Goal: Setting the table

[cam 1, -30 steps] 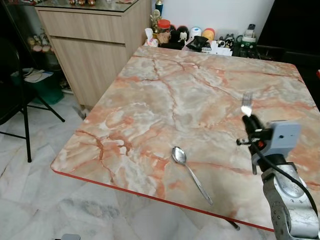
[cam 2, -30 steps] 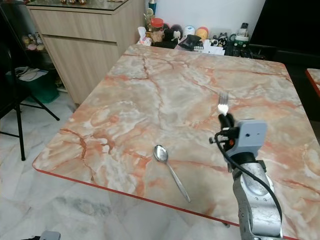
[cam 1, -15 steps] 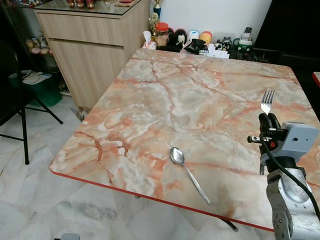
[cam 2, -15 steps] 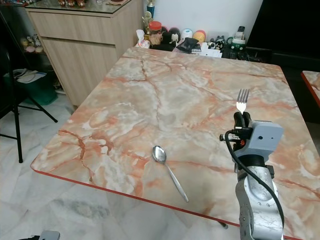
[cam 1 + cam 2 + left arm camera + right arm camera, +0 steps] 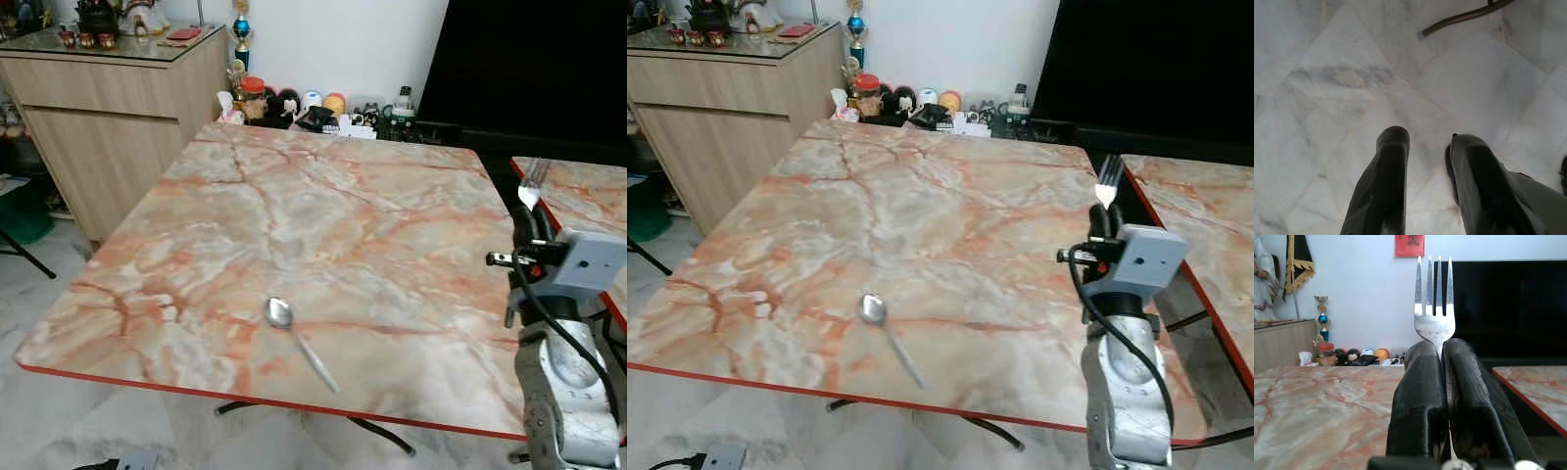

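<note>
The fork is being held upright, clamped by the right tool; it is being moved away from the spoon on the table.

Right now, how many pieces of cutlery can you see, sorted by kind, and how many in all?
Spoons: 1, the spoon lying on the marble table near its front edge.
Forks: 1, the fork held upright, tines up, in the right gripper by the table's right edge.
Total: 2 pieces of cutlery.
</note>
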### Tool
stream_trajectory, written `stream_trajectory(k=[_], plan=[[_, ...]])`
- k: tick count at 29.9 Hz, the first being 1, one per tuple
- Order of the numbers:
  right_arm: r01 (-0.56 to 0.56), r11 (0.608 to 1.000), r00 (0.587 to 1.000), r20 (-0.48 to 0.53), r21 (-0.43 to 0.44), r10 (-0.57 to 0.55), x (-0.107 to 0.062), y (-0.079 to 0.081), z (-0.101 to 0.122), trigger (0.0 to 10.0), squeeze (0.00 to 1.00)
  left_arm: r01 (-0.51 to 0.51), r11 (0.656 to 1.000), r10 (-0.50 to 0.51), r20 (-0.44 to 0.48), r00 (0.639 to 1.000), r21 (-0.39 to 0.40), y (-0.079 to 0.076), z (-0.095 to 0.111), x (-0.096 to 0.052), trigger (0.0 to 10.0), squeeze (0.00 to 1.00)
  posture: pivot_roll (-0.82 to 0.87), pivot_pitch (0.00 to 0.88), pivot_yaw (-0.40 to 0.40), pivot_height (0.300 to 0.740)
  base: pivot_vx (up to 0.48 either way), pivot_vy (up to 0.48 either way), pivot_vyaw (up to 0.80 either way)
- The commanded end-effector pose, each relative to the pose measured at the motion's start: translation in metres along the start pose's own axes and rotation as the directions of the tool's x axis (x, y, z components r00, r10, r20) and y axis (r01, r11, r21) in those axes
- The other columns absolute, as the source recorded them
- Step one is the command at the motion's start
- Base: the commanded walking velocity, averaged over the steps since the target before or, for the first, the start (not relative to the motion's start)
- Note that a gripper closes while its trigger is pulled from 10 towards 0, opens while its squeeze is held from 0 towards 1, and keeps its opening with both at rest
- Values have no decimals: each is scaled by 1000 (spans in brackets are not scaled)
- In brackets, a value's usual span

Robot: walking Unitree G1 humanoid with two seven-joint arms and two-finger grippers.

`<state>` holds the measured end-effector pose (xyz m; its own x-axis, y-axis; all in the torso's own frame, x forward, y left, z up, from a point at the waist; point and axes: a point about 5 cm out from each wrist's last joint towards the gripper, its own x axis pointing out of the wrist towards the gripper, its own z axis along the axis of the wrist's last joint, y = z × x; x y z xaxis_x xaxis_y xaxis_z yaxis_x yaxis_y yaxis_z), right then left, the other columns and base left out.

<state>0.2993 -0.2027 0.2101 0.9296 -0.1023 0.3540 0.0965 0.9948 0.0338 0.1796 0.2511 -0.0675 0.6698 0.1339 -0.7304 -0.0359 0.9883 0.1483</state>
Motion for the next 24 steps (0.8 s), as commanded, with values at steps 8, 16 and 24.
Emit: stream_trajectory(k=[8, 16, 24], plan=[[31, 999, 999, 27, -14, -31, 2, -9, 5, 10000, 0, 22, 1000, -22, -31, 999, 18, -6, -9, -2, 10000, 0, -42, 15, -8, 740, 0, -428, 0], [38, 999, 999, 40, -32, -37, 2, -9, 8, 10000, 0, 48, 998, -47, -32, 998, 34, -11, -9, -1, 10000, 0, -63, 14, 1, 740, 0, -444, 0], [50, 998, 998, 40, -42, -49, 1, -14, 8, 10000, 0, 55, 998, -54, -41, 998, 42, -12, -13, -3, 10000, 0, -80, 0, -2, 740, 0, -454, 0]])
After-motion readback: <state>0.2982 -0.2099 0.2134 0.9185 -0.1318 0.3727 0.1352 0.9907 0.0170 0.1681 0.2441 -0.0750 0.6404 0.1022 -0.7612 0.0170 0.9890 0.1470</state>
